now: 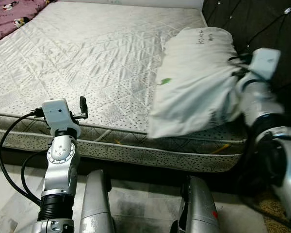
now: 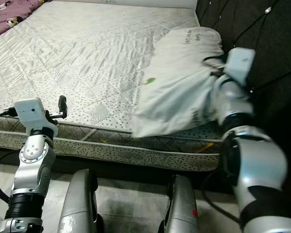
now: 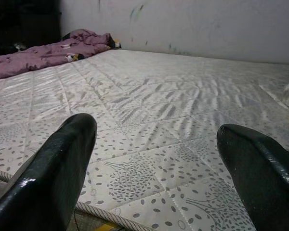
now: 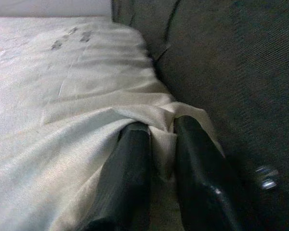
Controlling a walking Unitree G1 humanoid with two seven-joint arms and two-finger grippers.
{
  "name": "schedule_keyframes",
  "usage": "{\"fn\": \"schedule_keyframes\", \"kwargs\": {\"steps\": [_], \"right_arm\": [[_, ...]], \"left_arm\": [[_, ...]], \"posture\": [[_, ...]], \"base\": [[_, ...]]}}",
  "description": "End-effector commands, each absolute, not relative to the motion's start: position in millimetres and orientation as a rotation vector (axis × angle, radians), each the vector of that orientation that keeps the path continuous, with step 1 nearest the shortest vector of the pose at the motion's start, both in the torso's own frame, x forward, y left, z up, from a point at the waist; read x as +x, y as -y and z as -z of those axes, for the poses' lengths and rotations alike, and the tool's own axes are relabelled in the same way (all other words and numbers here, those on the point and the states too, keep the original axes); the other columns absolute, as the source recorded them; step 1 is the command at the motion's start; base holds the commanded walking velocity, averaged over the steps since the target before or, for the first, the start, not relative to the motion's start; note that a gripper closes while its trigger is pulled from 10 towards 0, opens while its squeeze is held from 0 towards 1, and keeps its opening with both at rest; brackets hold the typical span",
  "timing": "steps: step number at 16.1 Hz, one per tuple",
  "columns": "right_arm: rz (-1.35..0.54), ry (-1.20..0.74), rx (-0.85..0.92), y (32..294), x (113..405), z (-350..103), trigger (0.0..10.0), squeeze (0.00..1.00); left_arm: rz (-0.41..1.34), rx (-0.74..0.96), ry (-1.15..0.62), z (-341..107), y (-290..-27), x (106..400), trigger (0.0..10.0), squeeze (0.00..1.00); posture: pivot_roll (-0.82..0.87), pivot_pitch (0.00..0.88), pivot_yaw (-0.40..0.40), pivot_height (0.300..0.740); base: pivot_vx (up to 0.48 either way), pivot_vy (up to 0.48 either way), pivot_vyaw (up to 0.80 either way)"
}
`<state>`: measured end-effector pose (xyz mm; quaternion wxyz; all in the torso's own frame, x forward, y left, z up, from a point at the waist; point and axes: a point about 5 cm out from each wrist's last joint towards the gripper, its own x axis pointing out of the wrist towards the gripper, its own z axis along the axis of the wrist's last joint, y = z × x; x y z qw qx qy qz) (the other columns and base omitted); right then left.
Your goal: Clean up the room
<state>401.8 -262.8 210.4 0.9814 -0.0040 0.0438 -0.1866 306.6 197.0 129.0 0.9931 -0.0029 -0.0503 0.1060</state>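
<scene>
A white pillow lies at the right side of the mattress, its near end hanging over the front edge. My right gripper is shut on a fold of the pillow's cloth, close against the dark headboard. Low over the mattress's front left edge, my left gripper is open, and the left wrist view shows nothing between its fingers.
A purple blanket is bunched at the far left corner of the bed. The dark padded headboard runs along the right side. My own legs stand on the pale floor in front of the bed. A black cable loops beside my left arm.
</scene>
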Motion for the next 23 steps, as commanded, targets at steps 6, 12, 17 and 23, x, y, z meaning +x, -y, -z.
{"fn": "schedule_keyframes", "kwargs": {"steps": [6, 12, 17, 23], "right_arm": [[0.389, 0.04, -0.049, 277, 403, -249, 0.1, 0.0], [0.29, -0.155, -0.157, 259, 387, -162, 10.0, 1.0], [0.308, -0.219, -0.252, 279, 359, -120, 10.0, 1.0], [0.173, -0.053, -0.303, 246, 325, -98, 10.0, 1.0]], "left_arm": [[-0.232, 0.003, 0.121, -136, -200, 308, 10.0, 0.0], [-0.215, 0.008, 0.114, -134, -200, 311, 10.0, 0.0], [-0.234, 0.012, 0.135, -139, -206, 316, 10.0, 0.0], [-0.228, 0.009, 0.162, -141, -206, 314, 10.0, 0.0]], "posture": [[0.08, 0.0, -0.033, 0.512], [0.07, 0.0, -0.007, 0.512], [0.05, 0.0, -0.013, 0.512], [0.03, 0.0, -0.01, 0.512]], "base": [[0.0, 0.0, 0.0], [0.0, 0.0, 0.0], [0.0, 0.0, 0.0], [0.0, 0.0, 0.0]]}}
